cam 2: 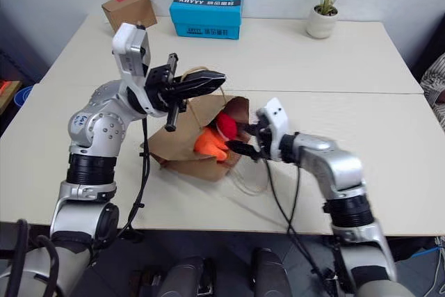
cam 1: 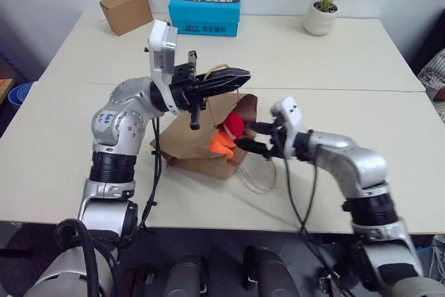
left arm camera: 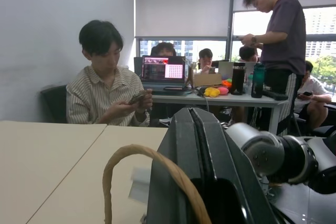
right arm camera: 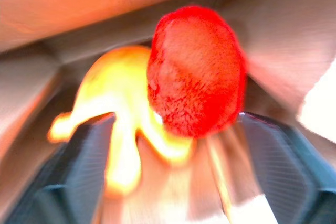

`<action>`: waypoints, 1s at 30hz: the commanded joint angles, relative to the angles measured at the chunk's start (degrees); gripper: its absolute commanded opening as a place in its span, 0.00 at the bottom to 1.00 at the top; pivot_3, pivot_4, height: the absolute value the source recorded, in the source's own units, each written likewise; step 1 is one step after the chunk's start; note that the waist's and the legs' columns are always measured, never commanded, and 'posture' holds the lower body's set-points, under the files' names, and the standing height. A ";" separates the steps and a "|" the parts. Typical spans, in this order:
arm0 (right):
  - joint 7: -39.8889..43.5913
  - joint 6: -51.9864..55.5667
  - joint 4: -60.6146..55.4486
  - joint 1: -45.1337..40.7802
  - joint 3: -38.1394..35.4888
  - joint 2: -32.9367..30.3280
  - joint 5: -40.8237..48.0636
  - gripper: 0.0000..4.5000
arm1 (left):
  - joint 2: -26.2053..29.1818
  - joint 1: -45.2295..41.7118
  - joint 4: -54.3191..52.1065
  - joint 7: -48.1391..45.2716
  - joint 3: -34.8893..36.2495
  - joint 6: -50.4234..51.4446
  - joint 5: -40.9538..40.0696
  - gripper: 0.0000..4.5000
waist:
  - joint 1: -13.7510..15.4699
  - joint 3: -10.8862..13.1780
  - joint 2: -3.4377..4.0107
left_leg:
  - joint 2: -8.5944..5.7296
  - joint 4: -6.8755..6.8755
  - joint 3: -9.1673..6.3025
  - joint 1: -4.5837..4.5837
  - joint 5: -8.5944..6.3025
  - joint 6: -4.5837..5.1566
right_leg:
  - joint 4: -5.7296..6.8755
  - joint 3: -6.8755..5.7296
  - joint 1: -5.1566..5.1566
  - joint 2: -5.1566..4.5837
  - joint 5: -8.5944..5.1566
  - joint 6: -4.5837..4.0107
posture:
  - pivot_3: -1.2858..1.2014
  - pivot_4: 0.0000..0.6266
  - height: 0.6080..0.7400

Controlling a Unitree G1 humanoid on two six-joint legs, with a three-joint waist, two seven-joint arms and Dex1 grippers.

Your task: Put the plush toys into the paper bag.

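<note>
Right gripper: fingers spread apart at the mouth of the paper bag, nothing clamped between them; in the right wrist view the red plush toy sits just beyond and between the two fingertips.
Left gripper: fingers pressed together on the bag's handle, holding the loop raised above the bag; the gripper points sideways toward the robot's right.
Red plush toy: small, round, inside the bag's opening, lying against the orange plush toy.
Orange plush toy: larger, lobed, also within the bag's mouth, just below and beside the red one, partly out over the lower lip.
Paper bag: brown kraft, lying on its side on the white table, mouth turned toward the right gripper; a second looped handle lies on the tabletop in front of it.
Far edge of table: brown cardboard box with a red sticker, blue box, potted plant.
Background in left wrist view: seated person looking at a phone, standing person by a desk.
</note>
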 commanded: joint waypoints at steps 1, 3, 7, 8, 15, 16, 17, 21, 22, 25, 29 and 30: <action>6.52 0.64 0.99 0.12 -1.75 -6.42 1.58 1.00 | 0.74 0.24 -3.12 0.13 1.25 0.80 -1.70 0.00 | 0.07 0.00 0.00 | -0.02 -0.01 0.00 -0.02 -0.01 0.02 | -0.02 0.00 0.00 0.00 0.00 0.00 | 0.52 0.24 1.00; 7.75 -0.24 3.93 -0.33 -1.36 -8.04 0.86 1.00 | 0.79 0.48 -3.77 0.26 1.22 1.04 -1.85 0.00 | 0.03 0.00 -0.01 | -0.01 0.00 0.02 -0.02 -0.03 0.05 | -0.06 -0.02 0.01 -0.01 0.00 0.00 | 0.52 0.24 1.00; 9.74 1.97 10.27 -2.04 4.31 -8.66 -2.00 1.00 | 0.79 0.67 -4.70 0.32 1.08 1.29 -1.80 0.00 | -0.26 0.00 -0.01 | 0.04 -0.03 0.11 0.01 -0.02 0.02 | -0.03 -0.04 -0.02 0.02 0.00 0.00 | 0.52 0.24 1.00; 9.91 3.12 10.92 -2.42 5.17 -7.95 -1.87 1.00 | 0.82 0.62 -4.70 0.32 1.14 1.24 -1.69 0.00 | -0.24 0.00 -0.01 | 0.05 -0.03 0.13 0.02 -0.02 0.01 | -0.03 -0.06 -0.02 0.03 0.00 0.00 | 0.52 0.24 1.00; 10.19 8.03 12.09 -3.06 7.17 -2.99 -0.59 0.86 | 0.94 0.62 -4.89 0.70 1.24 0.98 -1.38 0.00 | -0.19 -0.01 -0.02 | 0.07 -0.02 0.15 0.07 -0.01 -0.01 | 0.00 -0.08 -0.01 0.02 0.00 0.00 | 0.52 0.24 1.00; 10.48 8.86 11.73 -3.08 7.00 -2.60 -0.13 0.78 | 0.94 0.65 -4.97 0.82 1.24 0.96 -1.34 0.00 | -0.19 -0.01 -0.02 | 0.07 -0.02 0.16 0.07 -0.02 -0.02 | 0.01 -0.07 -0.01 0.02 0.00 0.00 | 0.52 0.24 1.00; 11.04 10.17 10.98 -2.96 6.61 -2.38 0.86 0.71 | 0.97 0.72 -5.09 0.93 1.26 0.94 -1.32 0.00 | -0.17 -0.01 -0.02 | 0.07 -0.02 0.16 0.07 -0.02 -0.02 | 0.01 -0.08 -0.01 0.02 0.00 0.00 | 0.52 0.24 1.00; 11.81 15.60 7.99 -2.27 3.36 -2.10 5.80 0.39 | 1.06 0.92 -5.32 1.49 1.40 0.75 -1.19 0.00 | -0.07 0.00 -0.01 | 0.07 -0.02 0.13 0.05 -0.02 -0.02 | 0.00 -0.07 -0.02 0.00 0.00 0.00 | 0.52 0.24 1.00; 11.86 16.96 7.44 -2.18 2.59 -2.17 7.03 0.30 | 1.09 0.92 -5.28 1.54 1.41 0.69 -1.16 0.00 | 0.02 0.00 -0.01 | 0.05 -0.02 0.13 0.03 -0.02 -0.02 | 0.00 -0.07 -0.03 -0.01 0.00 0.00 | 0.52 0.24 1.00; 11.58 27.21 2.74 -2.09 -5.78 -4.12 15.99 0.06 | 1.14 1.17 -5.34 2.50 1.90 0.07 -0.94 0.00 | 0.13 0.00 -0.01 | 0.01 -0.01 0.09 0.01 -0.02 -0.01 | -0.01 -0.06 -0.02 -0.05 0.00 0.00 | 0.52 0.24 1.00; 9.64 37.23 -0.20 -4.38 -16.58 -7.00 24.07 0.01 | 1.24 1.32 -4.92 2.89 2.09 -1.18 -0.58 0.00 | 0.18 0.01 0.00 | 0.01 0.00 -0.10 -0.10 -0.03 0.00 | -0.10 -0.02 -0.01 -0.10 0.00 0.00 | 0.52 0.24 1.00; 8.84 39.27 0.22 -5.78 -19.46 -7.48 26.19 0.01 | 0.94 0.98 -4.24 3.26 2.24 -2.30 -0.09 0.00 | 0.17 0.01 0.00 | 0.01 0.00 -0.10 -0.10 -0.03 0.00 | -0.10 -0.01 -0.01 -0.11 0.00 0.00 | 0.52 0.24 1.00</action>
